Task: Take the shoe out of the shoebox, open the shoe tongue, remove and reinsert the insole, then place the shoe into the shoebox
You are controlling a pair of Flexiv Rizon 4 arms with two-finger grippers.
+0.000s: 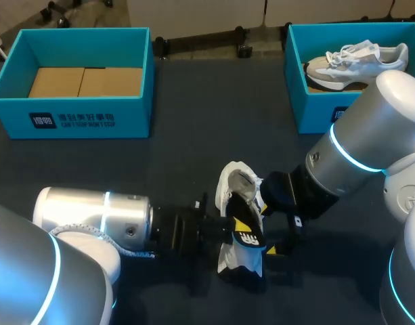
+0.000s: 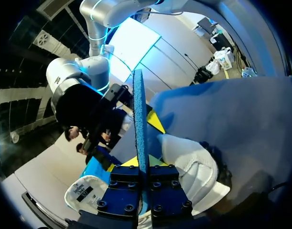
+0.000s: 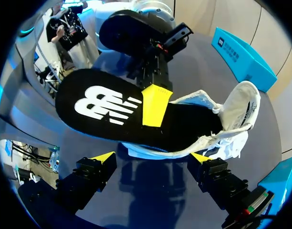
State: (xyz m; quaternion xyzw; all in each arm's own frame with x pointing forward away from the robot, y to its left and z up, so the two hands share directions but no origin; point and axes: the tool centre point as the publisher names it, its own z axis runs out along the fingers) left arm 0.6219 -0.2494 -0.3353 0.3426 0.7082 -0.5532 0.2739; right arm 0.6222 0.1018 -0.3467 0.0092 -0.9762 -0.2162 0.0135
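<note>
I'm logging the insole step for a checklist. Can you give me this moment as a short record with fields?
insole: partly out of the shoe, pinched by left pincer
shoe: outside both boxes, between the pincers
right pincer: open, shoe just ahead of it
left box: cardboard only
right box: another white shoe

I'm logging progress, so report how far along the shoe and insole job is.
Done: the shoe is out, on the table. In hand: the left gripper is shut on the insole, one end inside the shoe; going out or back in, I cannot tell. The right gripper is open beside the shoe. Left: finish the insole, then put the shoe into the shoebox without a shoe.
</note>
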